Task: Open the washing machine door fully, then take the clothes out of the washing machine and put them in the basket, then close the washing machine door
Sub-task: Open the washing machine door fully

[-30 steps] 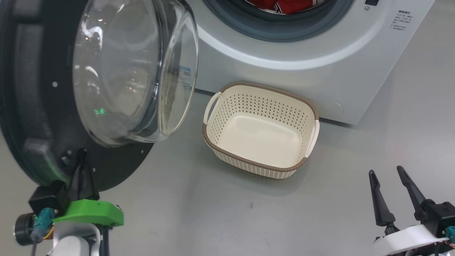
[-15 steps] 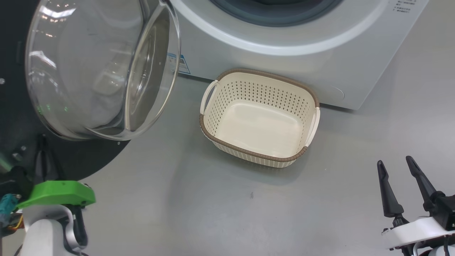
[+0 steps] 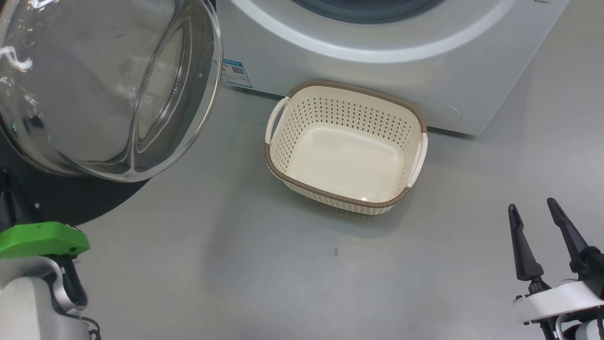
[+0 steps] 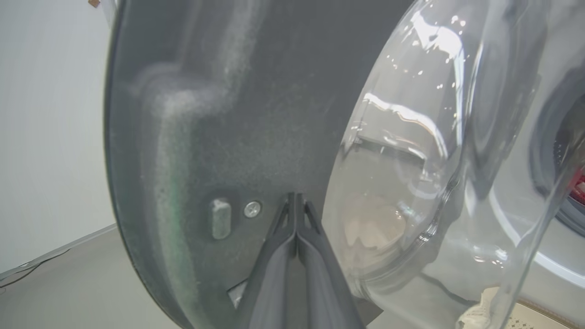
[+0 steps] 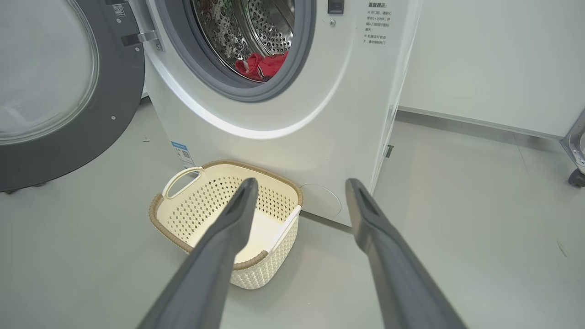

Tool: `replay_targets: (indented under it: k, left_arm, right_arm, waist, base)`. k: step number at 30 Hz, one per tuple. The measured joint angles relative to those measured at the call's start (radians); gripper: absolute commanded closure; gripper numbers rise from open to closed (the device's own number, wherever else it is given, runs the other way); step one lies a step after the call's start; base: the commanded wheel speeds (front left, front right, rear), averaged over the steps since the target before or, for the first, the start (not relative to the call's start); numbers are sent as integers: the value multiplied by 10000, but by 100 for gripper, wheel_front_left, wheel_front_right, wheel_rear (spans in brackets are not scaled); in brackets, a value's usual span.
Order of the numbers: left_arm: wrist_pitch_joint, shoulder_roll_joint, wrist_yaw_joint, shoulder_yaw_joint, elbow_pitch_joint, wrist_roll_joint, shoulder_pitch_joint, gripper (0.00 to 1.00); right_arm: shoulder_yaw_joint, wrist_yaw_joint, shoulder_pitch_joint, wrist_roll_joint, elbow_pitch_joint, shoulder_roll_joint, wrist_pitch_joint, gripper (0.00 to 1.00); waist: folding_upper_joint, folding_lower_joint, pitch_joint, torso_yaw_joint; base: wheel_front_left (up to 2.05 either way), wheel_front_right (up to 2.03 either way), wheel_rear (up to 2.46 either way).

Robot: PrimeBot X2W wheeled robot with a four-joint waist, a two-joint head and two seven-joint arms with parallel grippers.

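The clothes [image 5: 263, 66] are seen inside the washing machine [image 5: 274, 151], far and left of the right gripper [image 5: 300, 183] (fingers spread, empty), while the left gripper [image 4: 296, 196], fingers pressed together, is set against the open washing machine door [image 4: 205, 114].

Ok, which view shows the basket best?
Head view: the whole basket, rim to empty bottom. Right wrist view has it partly behind the right claw; left wrist view catches just a corner, past the door glass.
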Motion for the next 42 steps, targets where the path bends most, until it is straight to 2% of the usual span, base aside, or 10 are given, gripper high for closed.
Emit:
replay_targets:
  k: [10, 19, 28, 33, 42]
  left_arm:
    - [-40, 374, 2, 453, 646, 86, -558, 100]
    - [-140, 278, 2, 487, 848, 247, -638, 100]
    - [-247, 69, 4, 307, 441, 278, -143, 100]
    - [-247, 42, -17, -12, -366, 489, 632, 100]
    - [-247, 31, -454, -1415, -1430, 926, 2161, 100]
  right_arm:
    - [0, 8, -69, 2, 8, -2, 0, 0]
    - [10, 82, -182, 2, 38, 2, 0, 0]
    - [61, 90, -249, 2, 234, 98, 0, 0]
    - [125, 92, -248, 2, 347, 226, 0, 0]
    - [247, 92, -237, 2, 585, 489, 0, 0]
  waist:
    - [0, 0, 43, -31]
    - [0, 0, 23, -114]
    - [0, 0, -245, -195]
    - [0, 0, -473, -250]
    - [0, 0, -940, -376]
  base:
    - [0, 0, 0]
    - [0, 0, 0]
    - [0, 0, 0]
    - [0, 0, 0]
    - [0, 0, 0]
